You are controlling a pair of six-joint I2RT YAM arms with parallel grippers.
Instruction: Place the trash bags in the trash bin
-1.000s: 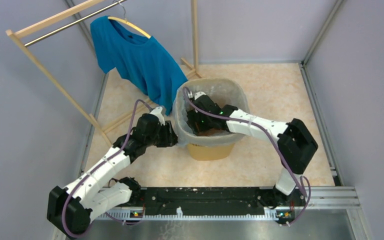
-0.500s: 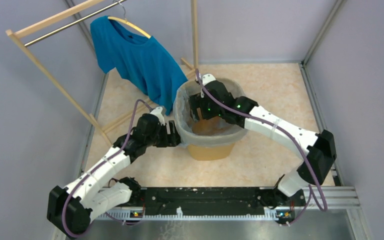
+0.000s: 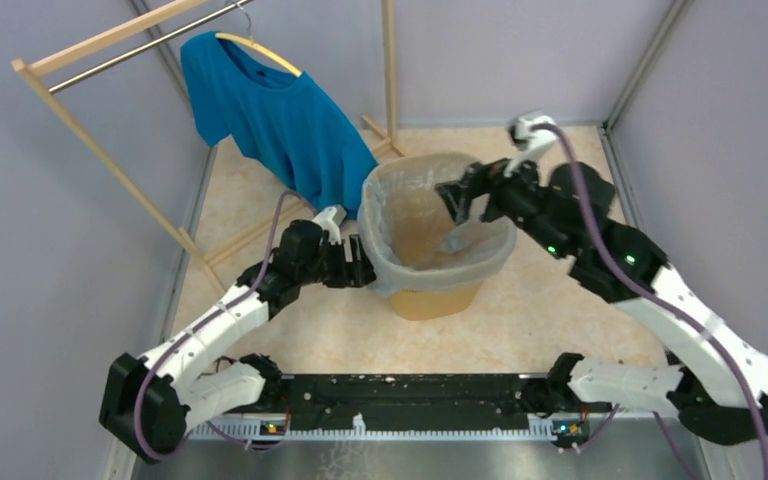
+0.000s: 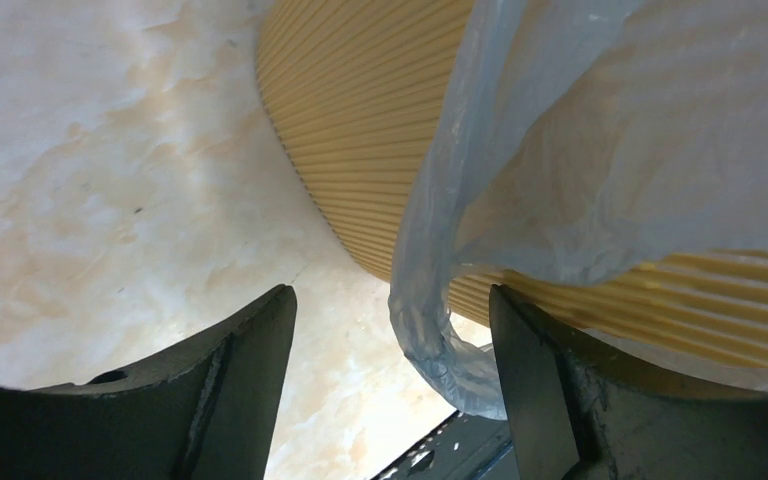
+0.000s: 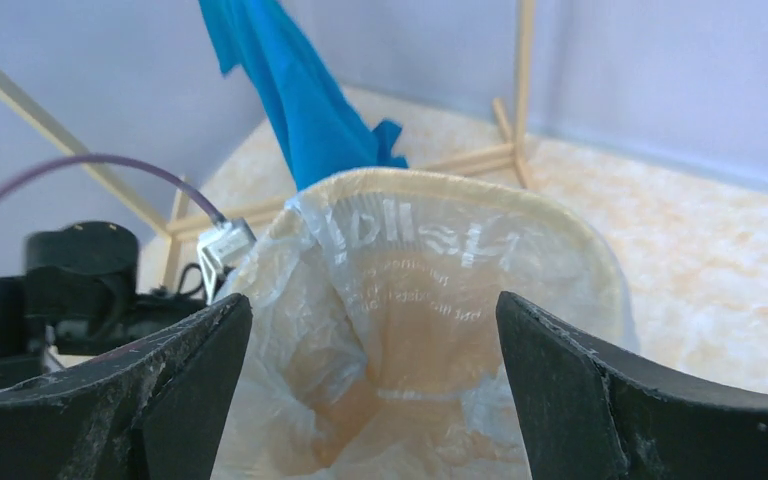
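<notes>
Lining the trash bin (image 3: 430, 300), the bag (image 3: 410, 195) seems ungripped; left end effector (image 4: 390, 310) and right end effector (image 5: 372, 305) gape.

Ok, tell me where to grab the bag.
Probably the bag's rolled hem, hanging over the bin's outer wall. Come from outside, on the left: it droops as a thick fold and sits between the left gripper's open fingers.

The trash bin (image 3: 430, 302), a tall yellow-orange ribbed wastebasket, is stood upright on the counter (image 3: 340, 330). It is lined with the trash bag (image 3: 400, 195), a thin, wrinkled, translucent blue-grey film. The bag's edge is folded over the rim and draped down the outer wall.
</notes>
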